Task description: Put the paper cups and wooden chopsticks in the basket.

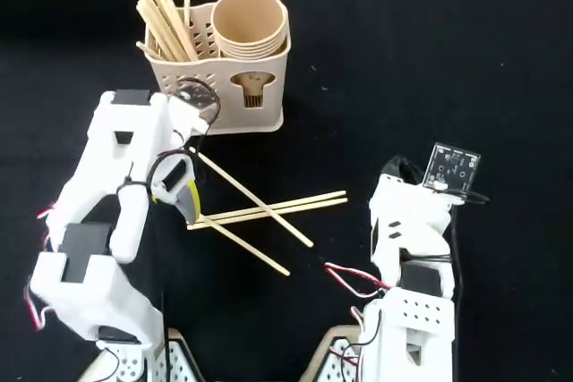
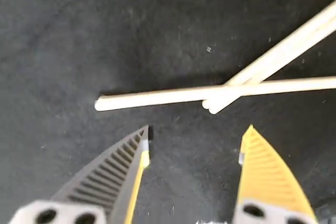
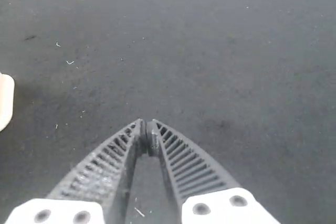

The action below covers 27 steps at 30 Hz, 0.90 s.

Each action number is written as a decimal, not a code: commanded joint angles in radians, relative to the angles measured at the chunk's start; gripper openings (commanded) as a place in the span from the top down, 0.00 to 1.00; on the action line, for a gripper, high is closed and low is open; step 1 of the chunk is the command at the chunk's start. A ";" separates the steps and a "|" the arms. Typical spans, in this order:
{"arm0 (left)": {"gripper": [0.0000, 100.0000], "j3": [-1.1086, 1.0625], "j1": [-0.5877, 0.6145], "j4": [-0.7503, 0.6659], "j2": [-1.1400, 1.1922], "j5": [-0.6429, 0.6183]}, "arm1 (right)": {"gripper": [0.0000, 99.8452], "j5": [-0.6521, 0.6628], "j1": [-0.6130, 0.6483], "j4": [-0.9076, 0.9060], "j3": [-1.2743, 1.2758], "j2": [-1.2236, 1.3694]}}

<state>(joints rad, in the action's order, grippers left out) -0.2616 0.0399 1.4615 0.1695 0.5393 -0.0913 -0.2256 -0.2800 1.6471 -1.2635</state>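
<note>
Well in front of the beige perforated plastic basket [image 1: 224, 100] and off to its right, the right gripper [image 3: 146, 128] hangs over the black counter [image 3: 210, 51], fingers pressed together on nothing. In front of the basket's left end, the left gripper [image 2: 197, 129] hovers with fingers spread, just short of several loose wooden chopsticks [image 2: 173, 95] lying crossed on the counter. In the basket, stacked tan paper cups [image 1: 252, 17] fill the right compartment; a bundle of chopsticks [image 1: 166, 20] leans in the left.
</note>
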 commanded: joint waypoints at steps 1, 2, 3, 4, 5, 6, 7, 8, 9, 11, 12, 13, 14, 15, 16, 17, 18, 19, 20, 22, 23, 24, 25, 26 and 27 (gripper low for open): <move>0.72 0.036 -0.004 -0.002 0.031 0.011 | 0.96 -0.009 -0.009 0.023 -0.008 -0.012; 0.72 0.030 -0.002 -0.006 0.040 0.011 | 0.96 -0.009 -0.009 0.023 -0.008 -0.012; 0.72 0.021 -0.001 -0.008 0.041 0.011 | 0.96 -0.009 -0.009 0.023 -0.008 -0.012; 0.72 0.008 -0.001 -0.008 0.038 0.011 | 0.96 -0.009 -0.009 0.023 -0.008 -0.012; 0.72 -0.004 0.001 -0.009 0.034 0.011 | 0.96 -0.009 -0.009 0.023 -0.008 -0.012; 0.72 -0.016 -0.002 -0.009 0.025 0.011 | 0.96 -0.009 -0.009 0.023 -0.008 -0.012; 0.72 -0.028 -0.004 -0.011 0.012 0.011 | 0.96 -0.009 -0.009 0.021 -0.008 -0.012; 0.72 -0.044 -0.005 -0.014 -0.002 0.011 | 0.96 -0.009 -0.009 0.021 -0.008 -0.012; 0.72 -0.065 -0.005 -0.031 -0.021 0.012 | 0.96 -0.009 -0.009 0.021 -0.008 -0.012; 0.74 -0.127 -0.007 -0.064 -0.075 0.028 | 0.96 -0.009 -0.009 0.021 -0.008 -0.012; 0.75 -0.165 -0.008 -0.074 -0.110 0.055 | 0.96 -0.009 -0.009 0.021 -0.008 -0.012; 0.76 -0.206 -0.008 -0.081 -0.152 0.086 | 0.96 -0.009 -0.009 0.021 -0.008 -0.012; 0.76 -0.251 -0.008 -0.094 -0.195 0.109 | 0.96 -0.009 -0.009 0.021 -0.008 -0.012; 0.76 -0.295 -0.008 -0.106 -0.241 0.129 | 0.96 -0.009 -0.009 0.021 -0.008 -0.012; 0.76 -0.338 -0.005 -0.117 -0.293 0.147 | 0.96 -0.009 -0.009 0.021 -0.008 -0.012; 0.76 -0.378 -0.004 -0.127 -0.345 0.169 | 0.96 -0.009 -0.009 0.021 -0.008 -0.012; 0.76 -0.412 -0.004 -0.137 -0.397 0.183 | 0.96 -0.009 -0.009 0.021 -0.008 -0.012; 0.76 -0.441 -0.005 -0.147 -0.450 0.190 | 0.96 -0.009 -0.009 0.021 -0.008 -0.012; 0.76 -0.461 -0.008 -0.161 -0.494 0.184 | 0.96 -0.009 -0.009 0.021 -0.008 -0.012; 0.76 -0.495 -0.033 -0.180 -0.572 0.180 | 0.96 -0.009 -0.009 0.021 -0.008 -0.012; 0.76 -0.509 -0.047 -0.181 -0.612 0.181 | 0.96 -0.009 -0.009 0.021 -0.008 -0.012; 0.76 -0.515 -0.059 -0.176 -0.649 0.181 | 0.96 -0.009 -0.009 0.021 -0.008 -0.012; 0.76 -0.518 -0.079 -0.173 -0.683 0.181 | 0.96 -0.009 -0.011 0.021 -0.008 -0.012; 0.76 -0.519 -0.102 -0.172 -0.713 0.181 | 0.96 -0.011 -0.012 0.021 -0.008 -0.012; 0.76 -0.519 -0.125 -0.172 -0.743 0.181 | 0.96 -0.011 -0.017 0.021 -0.008 -0.012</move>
<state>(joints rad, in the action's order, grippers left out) -0.7818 -0.0245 1.2958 -0.4703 0.7142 -0.0913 -0.2256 -0.2800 1.6471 -1.2635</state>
